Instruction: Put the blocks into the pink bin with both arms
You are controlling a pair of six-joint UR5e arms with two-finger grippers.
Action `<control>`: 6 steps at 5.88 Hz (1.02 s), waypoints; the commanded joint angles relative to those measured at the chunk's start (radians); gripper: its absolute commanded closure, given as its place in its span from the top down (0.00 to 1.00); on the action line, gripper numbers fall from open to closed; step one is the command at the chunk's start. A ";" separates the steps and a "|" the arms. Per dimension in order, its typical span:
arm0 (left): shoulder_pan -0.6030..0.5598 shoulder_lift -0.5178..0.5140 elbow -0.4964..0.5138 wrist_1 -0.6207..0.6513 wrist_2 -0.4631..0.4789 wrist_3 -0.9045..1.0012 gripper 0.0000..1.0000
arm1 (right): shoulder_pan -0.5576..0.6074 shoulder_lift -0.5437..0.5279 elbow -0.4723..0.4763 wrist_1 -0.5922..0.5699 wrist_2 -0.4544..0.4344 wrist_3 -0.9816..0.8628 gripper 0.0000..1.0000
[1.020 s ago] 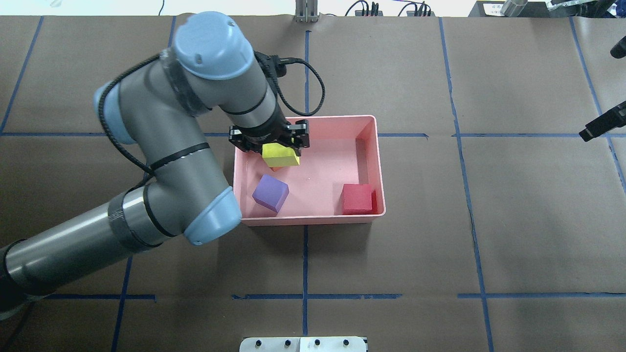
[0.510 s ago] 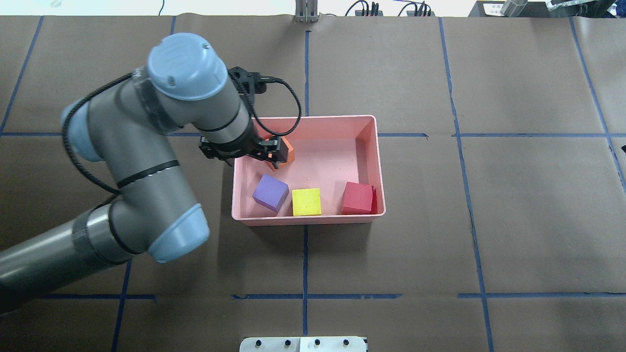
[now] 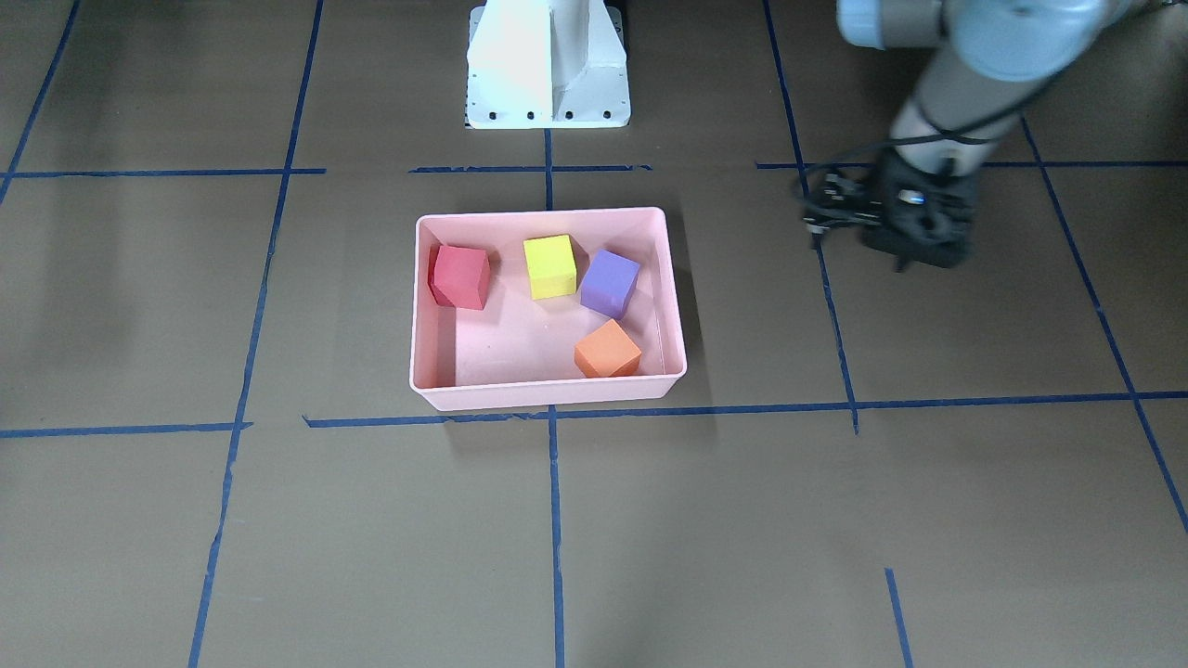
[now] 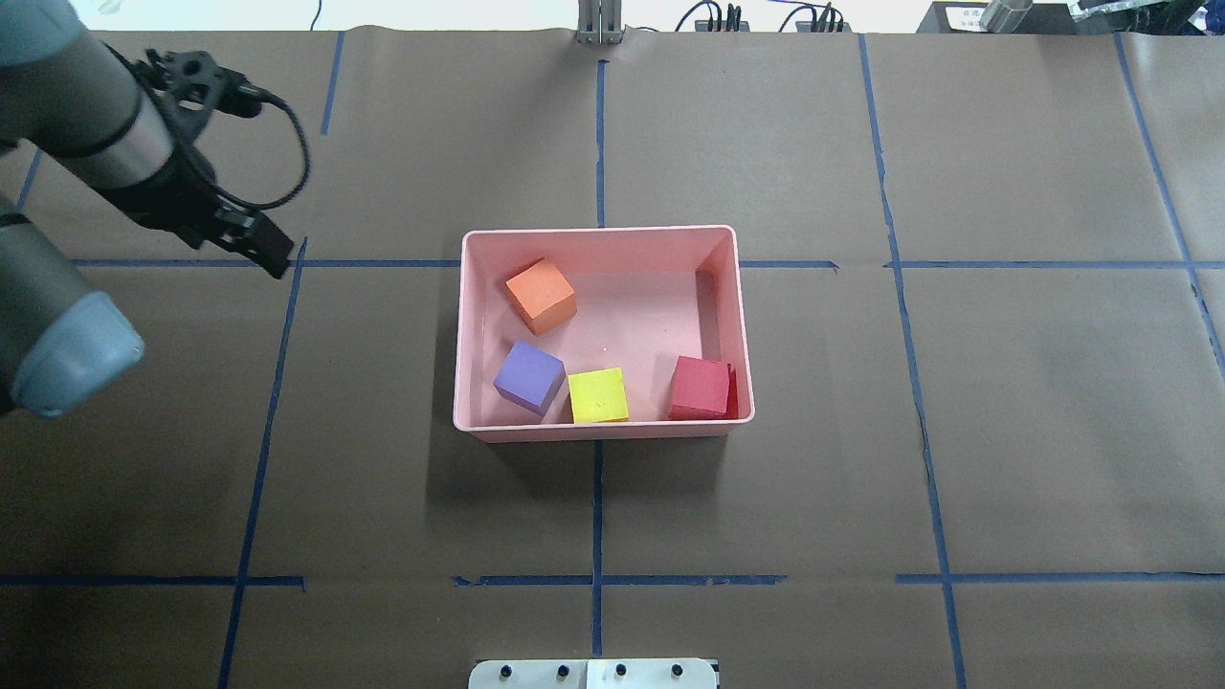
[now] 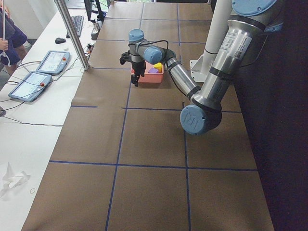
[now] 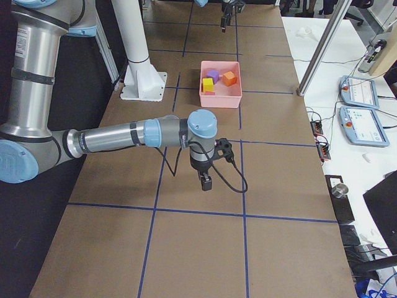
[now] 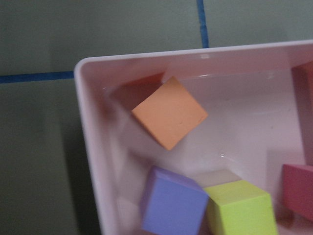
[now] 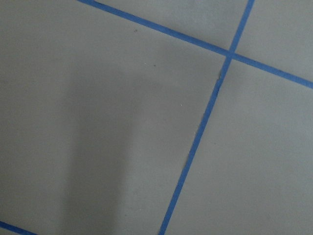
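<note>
The pink bin (image 4: 603,231) sits at the table's middle, and all four blocks lie inside it. They are orange (image 4: 541,295), purple (image 4: 528,376), yellow-green (image 4: 598,395) and red (image 4: 701,388). My left gripper (image 4: 278,260) hangs over bare table well to the left of the bin and holds nothing. It looks open in the front-facing view (image 3: 923,263). The left wrist view shows the bin's corner (image 7: 85,127) and the orange block (image 7: 169,119). My right gripper (image 6: 206,183) shows only in the exterior right view, high over the table far from the bin. I cannot tell whether it is open or shut.
The white pedestal base (image 3: 548,65) stands at the robot's side of the table. Blue tape lines grid the brown table cover. A metal post (image 5: 72,33) and tablets (image 5: 53,61) stand on the operators' side bench.
The left gripper let the yellow-green block fall between the purple and red ones. The arm then pulled out of the bin, far to the left. The right gripper left the overhead view.
</note>
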 commanded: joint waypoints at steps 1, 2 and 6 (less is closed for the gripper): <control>-0.324 0.202 0.105 -0.009 -0.098 0.451 1.00 | 0.042 -0.027 -0.040 0.002 -0.005 0.002 1.00; -0.464 0.261 0.203 -0.008 -0.116 0.675 1.00 | 0.041 -0.022 -0.043 0.002 -0.002 0.004 1.00; -0.585 0.469 0.236 -0.026 -0.176 0.682 1.00 | 0.042 -0.022 -0.045 0.002 0.002 0.004 1.00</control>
